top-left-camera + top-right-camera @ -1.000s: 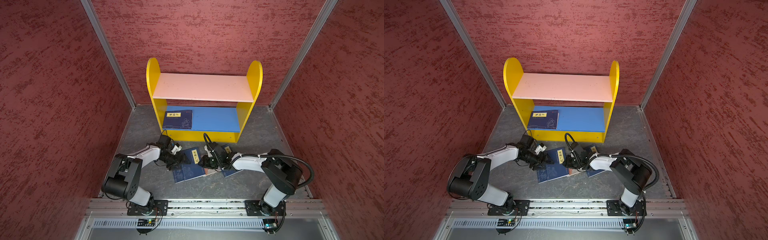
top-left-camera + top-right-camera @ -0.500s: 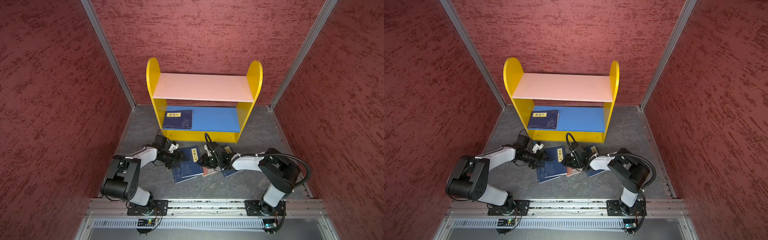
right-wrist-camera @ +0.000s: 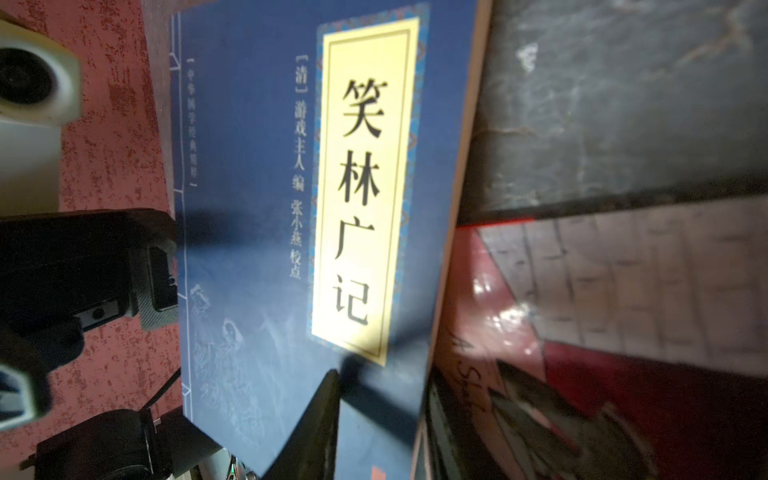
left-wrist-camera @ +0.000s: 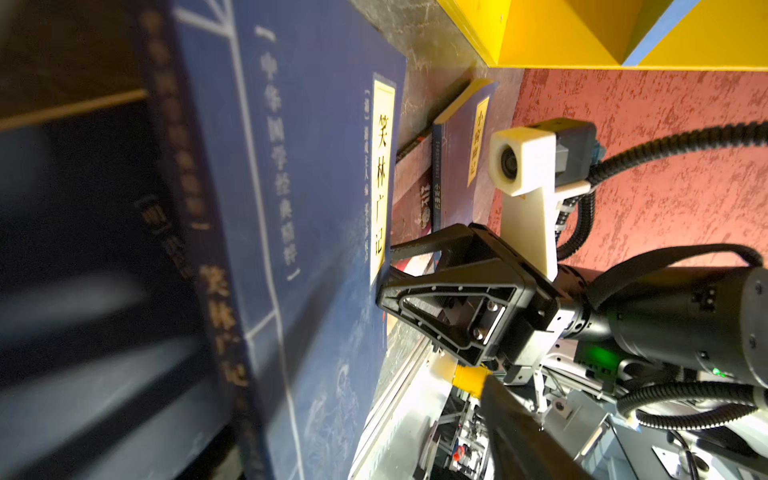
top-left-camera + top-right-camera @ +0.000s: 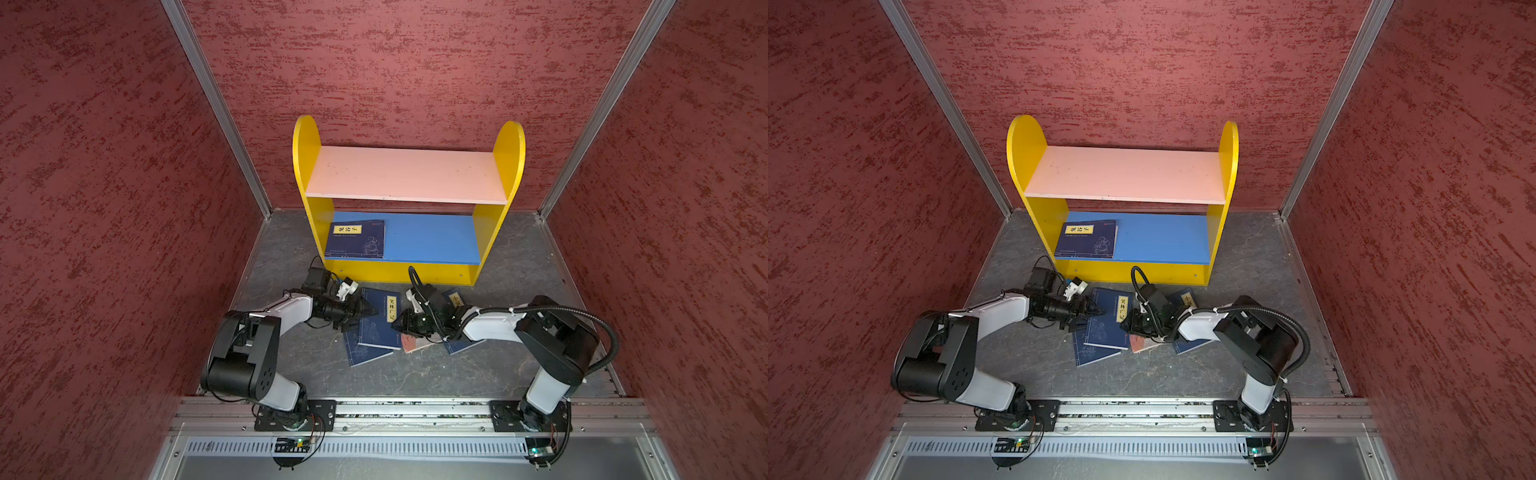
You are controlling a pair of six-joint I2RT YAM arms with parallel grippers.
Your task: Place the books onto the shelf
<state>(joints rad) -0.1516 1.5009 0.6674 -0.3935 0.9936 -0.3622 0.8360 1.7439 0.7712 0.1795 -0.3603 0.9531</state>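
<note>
The yellow shelf (image 5: 305,166) stands at the back, with one navy book (image 5: 355,239) flat on its blue lower board. On the floor, a navy book with a yellow label (image 5: 376,328) lies on top of another navy book (image 5: 365,355) and a pink-and-red book (image 5: 413,344). A further navy book (image 5: 457,299) lies under my right arm. My left gripper (image 5: 370,309) is open, its jaws either side of the labelled book's spine edge. My right gripper (image 5: 397,326) is shut on that book's opposite edge, one finger (image 3: 324,415) on the cover (image 3: 257,187).
Red textured walls close in on three sides around the grey floor (image 5: 519,270). The shelf's pink upper board (image 5: 407,174) carries nothing. A metal rail (image 5: 415,409) with both arm bases runs along the front.
My left gripper has risen a little and moved slightly toward the back, still at the labelled book's spine edge, and its jaws have narrowed. My right gripper has stayed on the book's other edge.
</note>
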